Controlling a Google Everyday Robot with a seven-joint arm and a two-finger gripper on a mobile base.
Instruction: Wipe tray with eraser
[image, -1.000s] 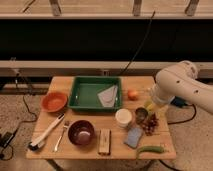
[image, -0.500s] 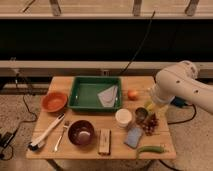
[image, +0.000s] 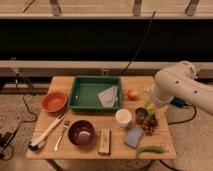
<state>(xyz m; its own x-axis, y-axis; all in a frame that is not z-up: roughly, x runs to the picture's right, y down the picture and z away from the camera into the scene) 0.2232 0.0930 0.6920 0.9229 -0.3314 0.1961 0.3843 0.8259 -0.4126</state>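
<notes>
The green tray (image: 86, 93) stands at the back middle of the wooden table, with a folded grey cloth (image: 109, 95) lying in its right half. The tan eraser (image: 104, 141) lies flat near the table's front edge, just right of the dark bowl (image: 81, 133). My gripper (image: 150, 106) hangs at the end of the white arm (image: 176, 85) over the table's right side, right of the tray and far from the eraser. It is high above a small metal cup (image: 141, 114) and holds nothing that I can see.
An orange bowl (image: 54, 101) stands left of the tray. A white-handled brush (image: 47, 131) and a fork (image: 61, 136) lie front left. A white cup (image: 123, 118), a blue-grey sponge (image: 133, 136), grapes (image: 150, 125), a green pepper (image: 150, 149) and an orange fruit (image: 133, 94) crowd the right side.
</notes>
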